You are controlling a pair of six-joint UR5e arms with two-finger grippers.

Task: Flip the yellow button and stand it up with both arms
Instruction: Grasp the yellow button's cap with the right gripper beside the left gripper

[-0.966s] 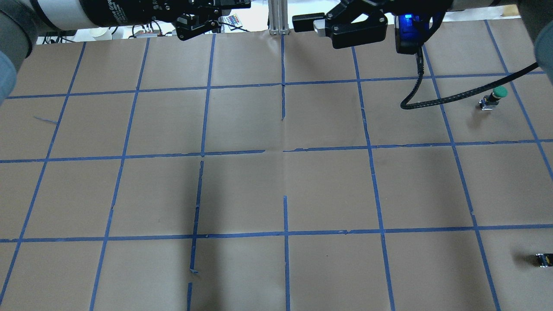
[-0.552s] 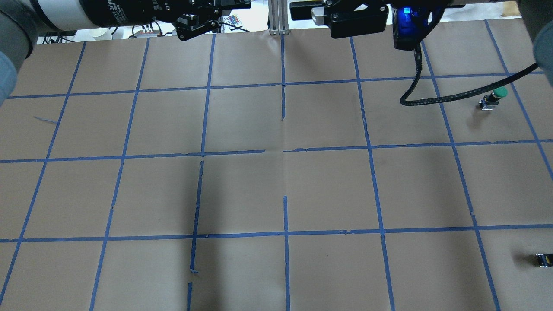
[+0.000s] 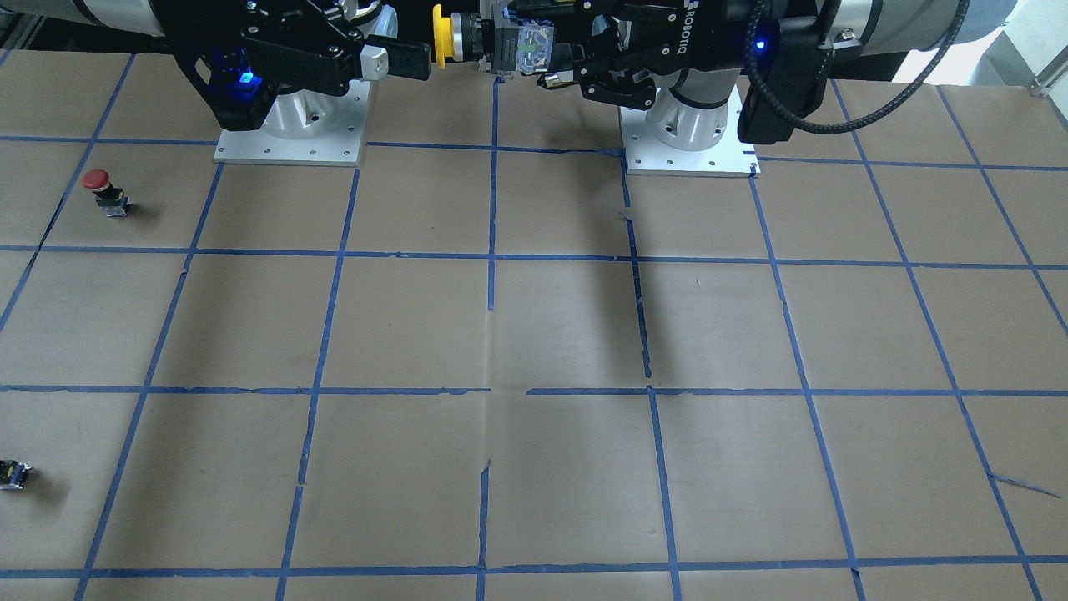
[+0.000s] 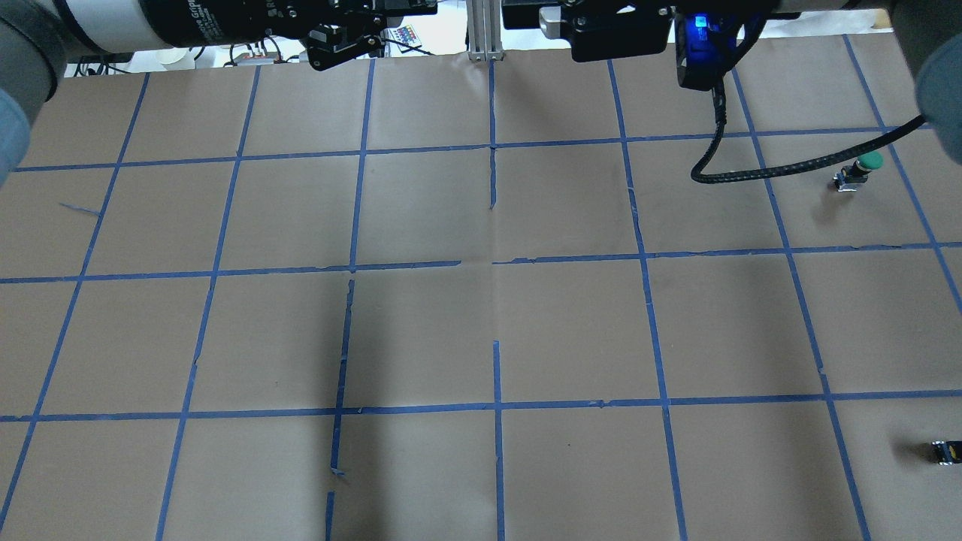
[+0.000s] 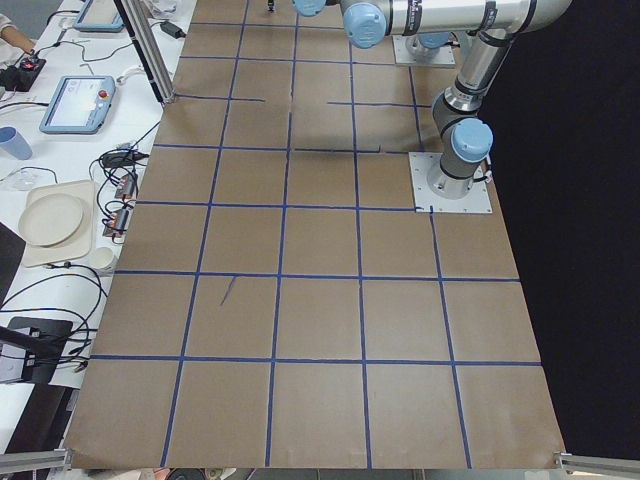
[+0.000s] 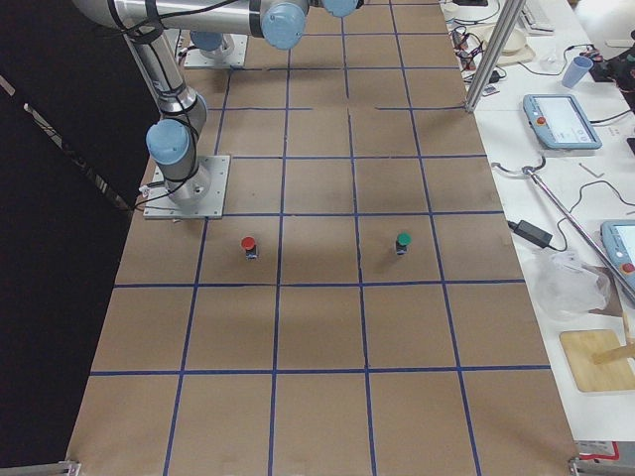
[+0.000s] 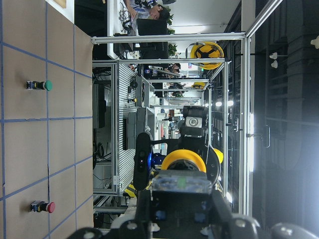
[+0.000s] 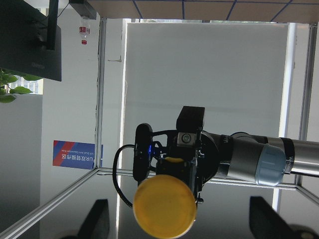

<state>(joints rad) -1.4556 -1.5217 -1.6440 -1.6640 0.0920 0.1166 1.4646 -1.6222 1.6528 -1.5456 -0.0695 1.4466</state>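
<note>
The yellow button (image 3: 440, 39) is held in the air, lying sideways, above the table's robot side. My left gripper (image 3: 521, 43) is shut on its body, with the yellow cap pointing at my right gripper (image 3: 409, 50). In the left wrist view the button (image 7: 183, 160) sits between the fingers. In the right wrist view the cap (image 8: 165, 206) faces the camera, and the right fingers (image 8: 97, 219) stand wide apart on either side without touching it. In the overhead view only parts of the left gripper (image 4: 353, 37) and right gripper (image 4: 526, 19) show at the top edge; the button is hidden there.
A red button (image 3: 100, 185) and a green button (image 4: 864, 167) stand on the table's right side. The red button's base shows at the overhead view's right edge. The right arm's black cable (image 4: 789, 165) hangs over the table. The two arm bases (image 3: 288, 125) stand at the robot side.
My right gripper has moved up toward the overhead view's top edge, levelling out and closing on the left gripper. The left arm has stayed still.
</note>
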